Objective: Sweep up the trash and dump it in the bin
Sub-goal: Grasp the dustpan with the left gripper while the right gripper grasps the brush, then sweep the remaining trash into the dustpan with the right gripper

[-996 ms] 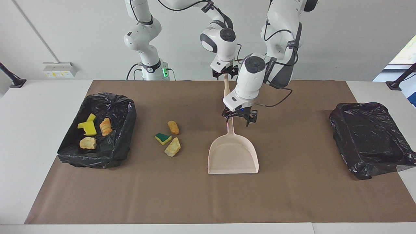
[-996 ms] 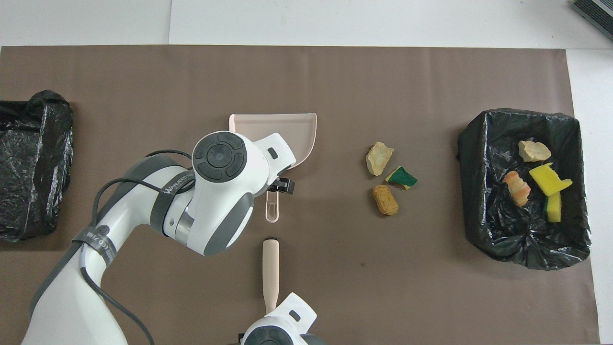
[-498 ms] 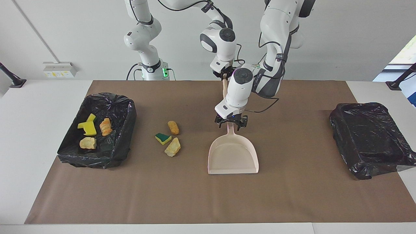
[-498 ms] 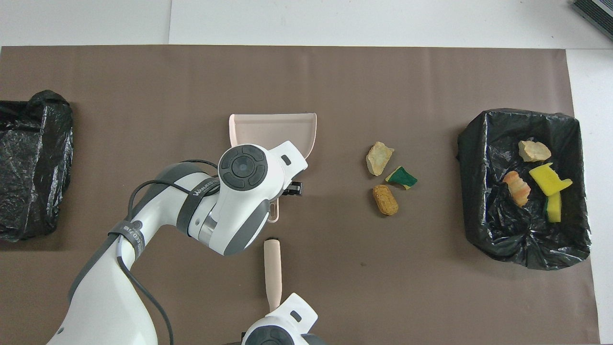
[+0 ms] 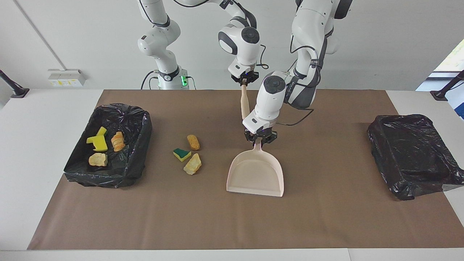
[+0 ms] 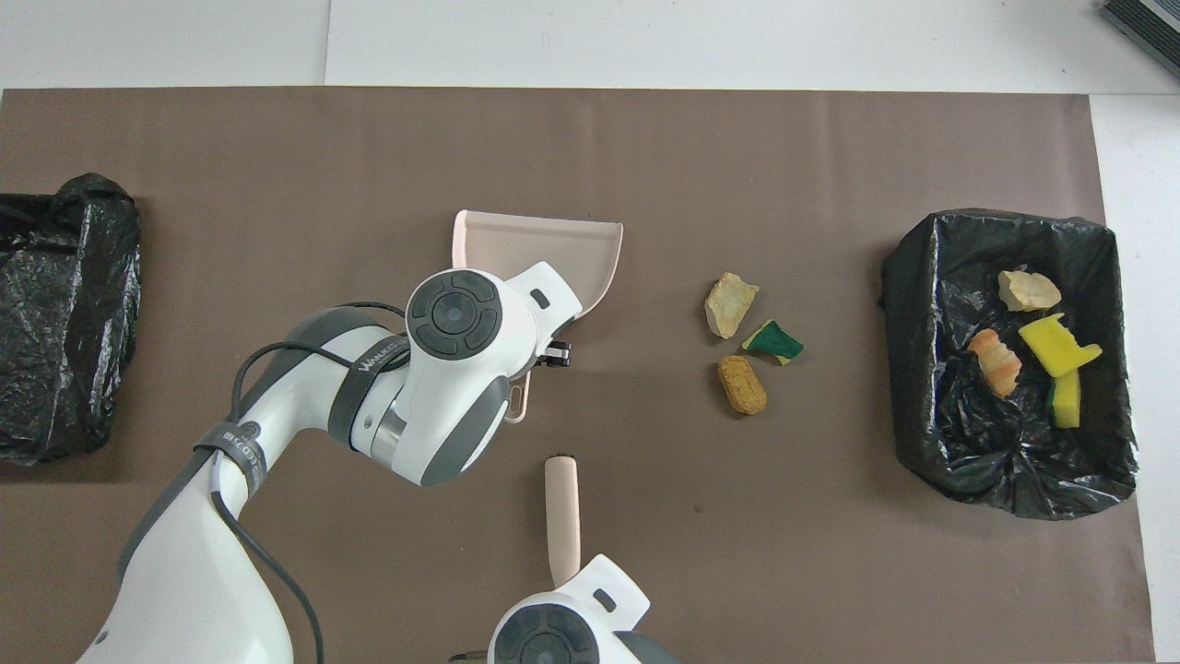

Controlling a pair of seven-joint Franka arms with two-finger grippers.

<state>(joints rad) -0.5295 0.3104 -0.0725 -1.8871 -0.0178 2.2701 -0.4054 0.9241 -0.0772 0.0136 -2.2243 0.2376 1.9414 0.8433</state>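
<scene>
The pale pink dustpan (image 5: 255, 174) lies mid-table, its mouth facing away from the robots; it also shows in the overhead view (image 6: 544, 254). My left gripper (image 5: 259, 140) is shut on the dustpan's handle. My right gripper (image 5: 244, 80) is shut on the brush, held in the air above the table; only its beige handle (image 5: 244, 103) (image 6: 560, 512) shows. Three trash pieces lie on the mat beside the pan, toward the right arm's end: an orange-brown piece (image 5: 193, 142) (image 6: 742, 385), a green-topped sponge bit (image 5: 182, 154) (image 6: 772, 340) and a pale yellow lump (image 5: 193, 164) (image 6: 730, 303).
A black-lined bin (image 5: 143, 123) (image 6: 908, 277) at the right arm's end holds several trash pieces (image 5: 99, 144). A second black-lined bin (image 5: 413, 156) (image 6: 55, 314) stands at the left arm's end. A brown mat (image 5: 326, 217) covers the table.
My left gripper has closed on the dustpan handle, and the pan has shifted and turned slightly toward the right arm's end. My right gripper has risen with the brush.
</scene>
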